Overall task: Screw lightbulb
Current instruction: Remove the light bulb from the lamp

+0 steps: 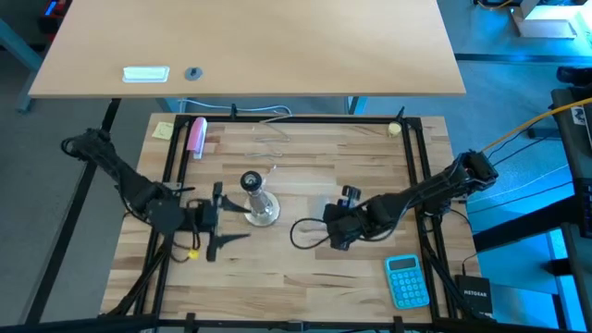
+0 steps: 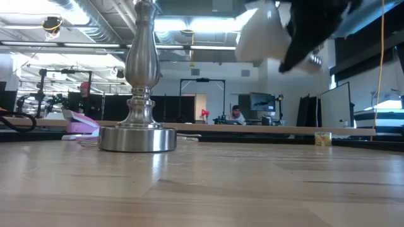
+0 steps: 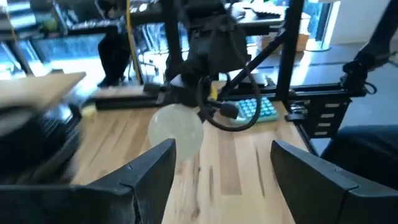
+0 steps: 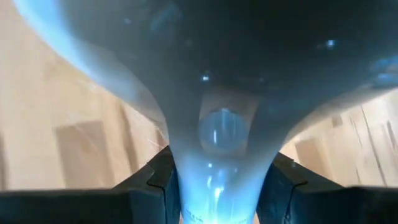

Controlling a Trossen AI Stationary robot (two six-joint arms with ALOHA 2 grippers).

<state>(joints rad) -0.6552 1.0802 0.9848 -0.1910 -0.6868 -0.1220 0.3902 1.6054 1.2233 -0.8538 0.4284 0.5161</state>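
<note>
— Table (image 1: 305, 268) first: what stands on it?
— Wooden top; silver lamp stand (image 1: 259, 207) left of centre, blue calculator (image 1: 407, 281) near the right front corner.
— Arms?
— Left gripper (image 1: 222, 222) just beside the stand, fingers (image 3: 149, 171) spread wide, holding nothing. Right gripper (image 1: 335, 231) right of the stand, raised off the wood.
— Lightbulb (image 4: 217, 134)?
— Clamped at its narrow neck between the right fingers (image 4: 163, 180), clear of the table, apart from the stand.

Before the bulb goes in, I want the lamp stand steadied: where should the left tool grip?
Probably the slim waist above its wide flat base, coming level from the open left tool's side; the lamp stand is upright.
</note>
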